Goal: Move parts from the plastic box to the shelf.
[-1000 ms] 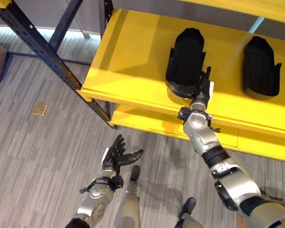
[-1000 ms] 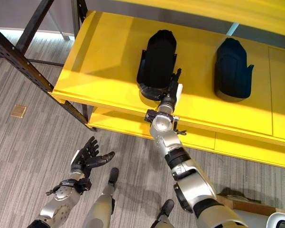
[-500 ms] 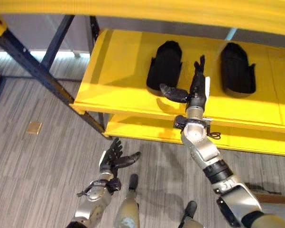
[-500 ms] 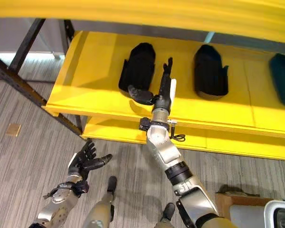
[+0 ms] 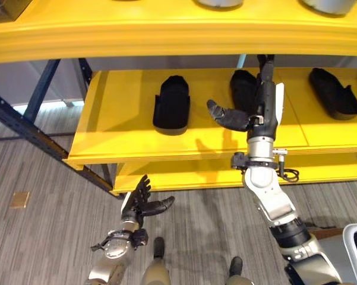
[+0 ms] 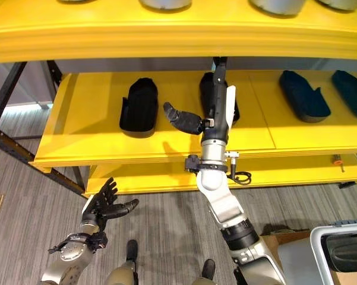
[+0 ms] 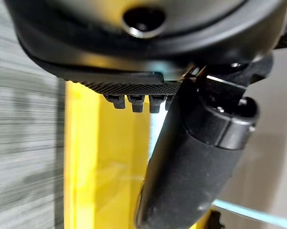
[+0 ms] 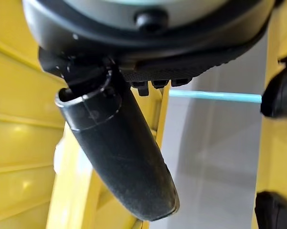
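Note:
Several black moulded parts lie on the yellow shelf (image 5: 116,122): one at the left (image 5: 171,104), one in the middle (image 5: 242,88) and more to the right (image 6: 303,95). My right hand (image 6: 217,116) stands upright in front of the middle part, open, fingers straight up, thumb (image 5: 226,115) out toward the left part, holding nothing. My left hand (image 5: 140,203) hangs low over the floor, open and empty. The plastic box (image 6: 340,228), with a pale rim and dark contents, shows at the lower right corner.
An upper yellow shelf board (image 5: 166,32) juts out above with pale round objects on it. A dark steel upright (image 5: 24,127) slants at the left. A lower yellow shelf (image 6: 285,172) and a cardboard box (image 6: 285,248) lie near the plastic box.
My right hand has come off the left black part, which stays on the shelf, and has risen with fingers straight. The camera has tilted up. The left hand is still open and empty.

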Motion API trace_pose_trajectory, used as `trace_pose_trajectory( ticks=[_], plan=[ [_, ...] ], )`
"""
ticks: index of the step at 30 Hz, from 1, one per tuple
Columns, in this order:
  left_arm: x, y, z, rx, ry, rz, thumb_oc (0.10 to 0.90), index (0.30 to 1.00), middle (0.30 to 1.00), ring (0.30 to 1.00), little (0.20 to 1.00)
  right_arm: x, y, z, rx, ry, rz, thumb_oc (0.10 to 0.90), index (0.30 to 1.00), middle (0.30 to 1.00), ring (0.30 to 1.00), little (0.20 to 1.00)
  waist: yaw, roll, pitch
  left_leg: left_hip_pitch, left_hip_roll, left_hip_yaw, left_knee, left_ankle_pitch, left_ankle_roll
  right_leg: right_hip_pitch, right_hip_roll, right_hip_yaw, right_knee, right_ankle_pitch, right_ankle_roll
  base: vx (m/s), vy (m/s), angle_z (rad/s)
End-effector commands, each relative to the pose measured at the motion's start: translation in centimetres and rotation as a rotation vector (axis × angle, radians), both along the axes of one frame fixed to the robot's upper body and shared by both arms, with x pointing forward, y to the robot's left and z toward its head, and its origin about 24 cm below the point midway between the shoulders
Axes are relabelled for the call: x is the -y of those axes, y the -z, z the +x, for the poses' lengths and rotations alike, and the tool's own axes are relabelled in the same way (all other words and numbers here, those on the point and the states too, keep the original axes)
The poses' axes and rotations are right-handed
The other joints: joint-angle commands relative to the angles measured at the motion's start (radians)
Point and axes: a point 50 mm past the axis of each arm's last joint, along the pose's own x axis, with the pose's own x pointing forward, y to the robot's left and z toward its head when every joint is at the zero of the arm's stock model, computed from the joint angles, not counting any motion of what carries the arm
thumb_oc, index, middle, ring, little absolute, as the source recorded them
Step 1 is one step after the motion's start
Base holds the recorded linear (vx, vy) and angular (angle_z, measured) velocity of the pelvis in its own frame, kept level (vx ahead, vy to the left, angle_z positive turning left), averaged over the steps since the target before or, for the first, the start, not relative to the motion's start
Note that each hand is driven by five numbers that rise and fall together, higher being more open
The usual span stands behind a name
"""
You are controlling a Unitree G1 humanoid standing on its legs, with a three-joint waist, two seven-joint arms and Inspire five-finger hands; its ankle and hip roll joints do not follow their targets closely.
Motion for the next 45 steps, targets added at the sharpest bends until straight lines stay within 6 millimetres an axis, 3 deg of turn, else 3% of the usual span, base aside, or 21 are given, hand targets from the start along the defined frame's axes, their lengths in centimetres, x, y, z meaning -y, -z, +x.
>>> trace_pose_trajectory(
  ticks=[1, 2, 4, 6, 7, 8, 9, 11, 18, 26, 36, 45],
  plan=[
    [-1.3, -4.7, 1.0, 0.267, 0.012, 0.169, 0.900, 1.000, 1.000, 1.000, 1.000, 0.5, -5.0, -2.4, 0.314, -0.092, 0.029, 0.900, 1.000, 1.000, 1.000, 1.000, -0.006, -0.018, -0.117, 0.069, 0.055, 0.042, -0.005, -0.085, 0.015, 0.019, 0.028, 0.019, 0.049, -0.061, -0.040, 0.00, -0.043, -0.11],
    [-2.1, -6.1, 0.9, 0.343, -0.006, 0.290, 0.900, 1.000, 1.000, 1.000, 1.000, 1.6, -4.0, -3.2, 0.287, -0.120, 0.014, 0.900, 1.000, 1.000, 1.000, 1.000, -0.018, -0.019, -0.120, 0.071, 0.063, 0.047, -0.005, -0.083, 0.007, 0.021, 0.033, 0.025, 0.042, -0.061, -0.041, 0.00, -0.043, -0.04],
    [-2.2, -6.3, 0.8, 0.356, -0.014, 0.313, 0.900, 1.000, 1.000, 1.000, 1.000, 2.1, -3.6, -3.6, 0.275, -0.126, 0.000, 0.900, 1.000, 1.000, 1.000, 1.000, -0.023, -0.018, -0.123, 0.072, 0.066, 0.049, -0.005, -0.083, 0.004, 0.023, 0.035, 0.025, 0.038, -0.061, -0.042, 0.01, -0.035, -0.03],
    [-2.8, -7.8, 0.5, 0.442, -0.020, 0.484, 0.900, 1.000, 1.000, 1.000, 1.000, 3.8, -2.2, -5.0, 0.230, -0.130, -0.064, 0.900, 1.000, 1.000, 1.000, 1.000, -0.038, -0.016, -0.129, 0.078, 0.074, 0.055, -0.005, -0.082, -0.004, 0.027, 0.041, 0.029, 0.031, -0.062, -0.042, 0.02, -0.032, -0.04],
    [-2.8, -7.7, 0.5, 0.441, -0.018, 0.485, 0.900, 1.000, 1.000, 1.000, 1.000, 3.8, -2.2, -5.1, 0.227, -0.130, -0.065, 0.900, 1.000, 1.000, 1.000, 1.000, -0.037, -0.015, -0.131, 0.079, 0.075, 0.054, -0.005, -0.083, -0.004, 0.028, 0.041, 0.029, 0.030, -0.062, -0.042, 0.02, -0.028, -0.04],
    [-3.0, -9.2, 0.4, 0.522, -0.006, 0.647, 0.900, 1.000, 1.000, 1.000, 1.000, 4.8, -1.2, -5.9, 0.188, -0.128, -0.094, 0.900, 1.000, 1.000, 1.000, 1.000, -0.051, -0.013, -0.131, 0.083, 0.080, 0.059, -0.005, -0.083, -0.009, 0.029, 0.043, 0.031, 0.027, -0.062, -0.041, 0.01, -0.022, -0.04],
    [-2.9, -9.2, 0.4, 0.520, -0.004, 0.649, 0.900, 1.000, 1.000, 1.000, 1.000, 4.9, -1.2, -6.1, 0.185, -0.128, -0.094, 0.900, 1.000, 1.000, 1.000, 1.000, -0.050, -0.013, -0.134, 0.083, 0.081, 0.058, -0.005, -0.083, -0.009, 0.030, 0.044, 0.031, 0.027, -0.063, -0.041, 0.03, -0.028, -0.07],
    [-3.1, -10.6, 0.5, 0.619, 0.056, 0.931, 0.900, 1.000, 1.000, 1.000, 1.000, 6.1, 0.5, -7.3, 0.099, -0.136, -0.133, 0.900, 1.000, 1.000, 1.000, 1.000, -0.075, -0.007, -0.134, 0.090, 0.086, 0.065, -0.005, -0.084, -0.017, 0.030, 0.047, 0.035, 0.030, -0.067, -0.040, 0.03, -0.014, -0.09],
    [-2.9, -10.8, 1.5, 0.656, 0.117, 1.215, 0.900, 1.000, 1.000, 1.000, 1.000, 7.5, 3.5, -8.6, -0.066, -0.105, -0.125, 0.900, 1.000, 1.000, 1.000, 1.000, -0.114, 0.011, -0.121, 0.094, 0.094, 0.079, -0.005, -0.082, -0.024, 0.019, 0.051, 0.048, 0.040, -0.073, -0.044, 0.02, -0.008, -0.06],
    [-4.3, -10.7, 2.9, 0.638, 0.088, 1.409, 0.900, 1.000, 1.000, 1.000, 1.000, 7.3, 3.8, -8.2, -0.077, -0.098, -0.100, 0.900, 1.000, 1.000, 1.000, 1.000, -0.134, 0.016, -0.086, 0.096, 0.103, 0.123, -0.005, -0.080, -0.025, -0.028, 0.052, 0.090, 0.047, -0.060, -0.041, 0.00, 0.009, -0.19],
    [-7.4, -7.9, 5.0, 0.415, -0.002, 1.544, 0.900, 1.000, 1.000, 1.000, 1.000, 6.4, 3.5, -7.4, -0.047, -0.100, -0.097, 0.900, 1.000, 1.000, 1.000, 1.000, -0.154, -0.011, -0.026, 0.089, 0.102, 0.181, -0.005, -0.080, -0.022, -0.094, 0.045, 0.141, 0.043, -0.028, -0.032, -0.01, 0.029, -0.20],
    [-9.3, -8.8, 6.1, 0.365, -0.130, 1.562, 0.900, 1.000, 1.000, 1.000, 1.000, 5.9, 3.7, -7.2, -0.049, -0.104, -0.091, 0.900, 1.000, 1.000, 1.000, 1.000, -0.148, -0.033, 0.007, 0.071, 0.093, 0.178, -0.005, -0.081, -0.017, -0.108, 0.040, 0.139, 0.036, -0.020, -0.029, 0.00, 0.010, -0.03]
  ],
)
